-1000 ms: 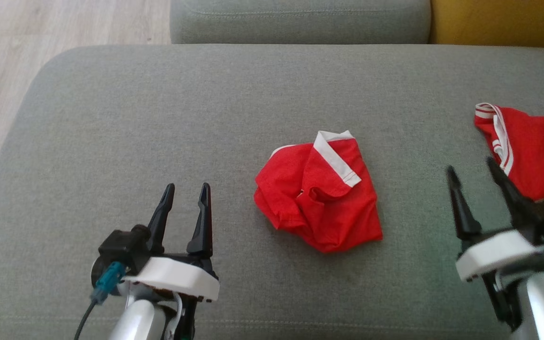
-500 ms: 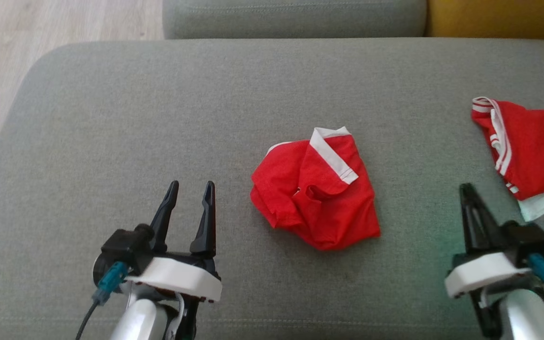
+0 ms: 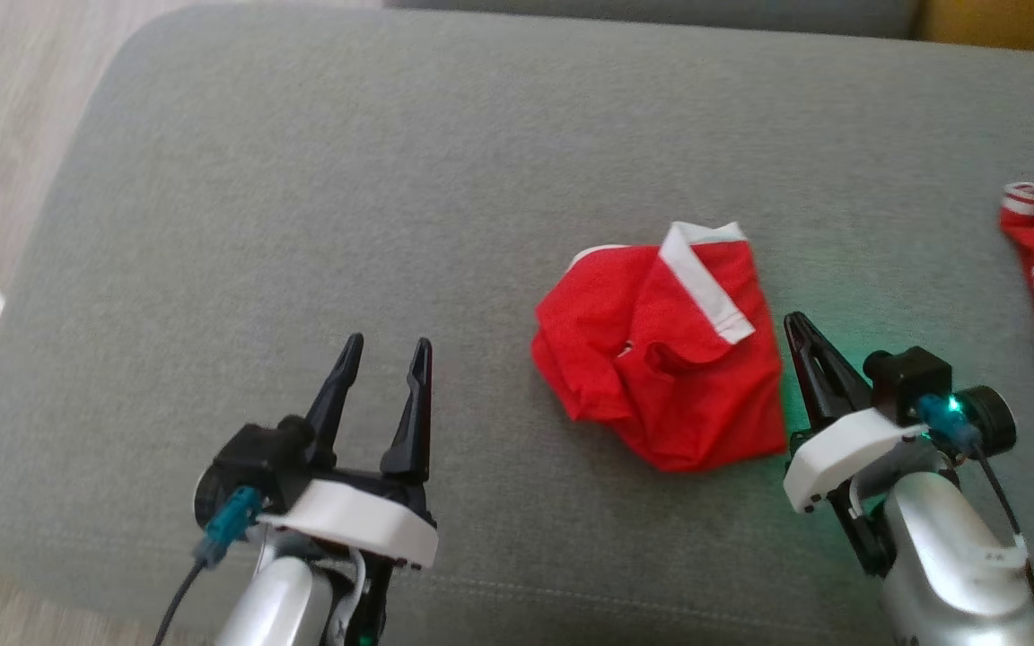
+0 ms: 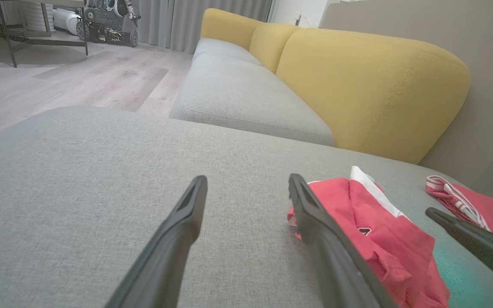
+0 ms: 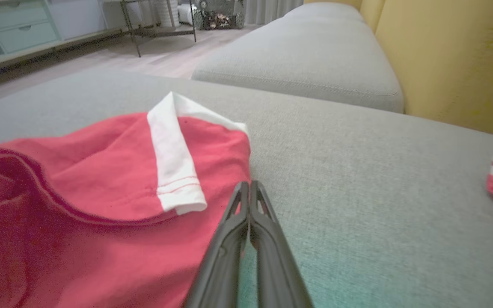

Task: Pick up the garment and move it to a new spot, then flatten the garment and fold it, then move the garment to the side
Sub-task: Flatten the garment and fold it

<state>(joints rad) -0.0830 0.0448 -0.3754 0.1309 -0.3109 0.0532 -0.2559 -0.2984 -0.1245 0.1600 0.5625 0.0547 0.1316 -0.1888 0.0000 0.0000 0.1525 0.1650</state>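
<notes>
Garment point(image 3: 661, 359) lay just left of the right gripper point(image 3: 793, 321), fingers together on nothing; left gripper point(image 3: 389, 343), jaws spread, stood farther off.

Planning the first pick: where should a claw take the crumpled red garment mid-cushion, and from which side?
Grip the white-banded edge of the red garment. It is folded over the top of the heap, raised and free, so the fingers could straddle it. Come from the robot's right, where the right claw sits shut beside that edge; it would need to open first.
</notes>
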